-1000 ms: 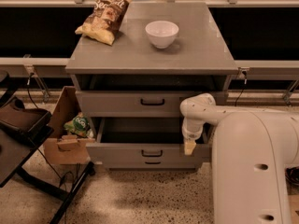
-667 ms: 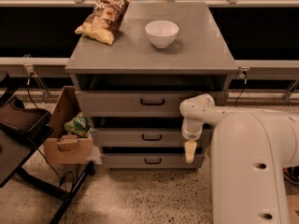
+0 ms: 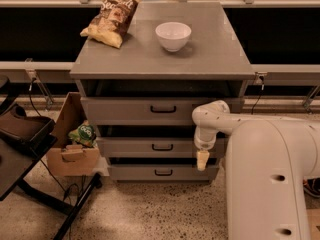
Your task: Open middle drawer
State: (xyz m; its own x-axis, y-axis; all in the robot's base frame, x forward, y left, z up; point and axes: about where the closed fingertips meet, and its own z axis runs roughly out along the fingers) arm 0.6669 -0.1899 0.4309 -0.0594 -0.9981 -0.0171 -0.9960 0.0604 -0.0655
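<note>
The grey cabinet has three drawers. The middle drawer (image 3: 130, 147) has a wide flat grey front and a small black bar handle (image 3: 162, 147). Its front sits in line with the other two, with a dark gap above it. The top drawer (image 3: 125, 110) and the bottom drawer (image 3: 135, 173) also look pushed in. My gripper (image 3: 202, 160) points down on the white arm (image 3: 212, 121), in front of the right end of the middle drawer's front and to the right of its handle. It holds nothing that I can see.
A chip bag (image 3: 112, 15) and a white bowl (image 3: 173, 35) sit on the cabinet top (image 3: 215, 54). A cardboard box (image 3: 75, 156) with a green packet (image 3: 84, 134) stands left of the cabinet. A black stand (image 3: 22, 134) is further left. My white body (image 3: 270, 184) fills the lower right.
One second ago a drawer below the top one stood pulled out. By 0.7 s ago its front was back in line with the others. The gripper stayed at the right end.
</note>
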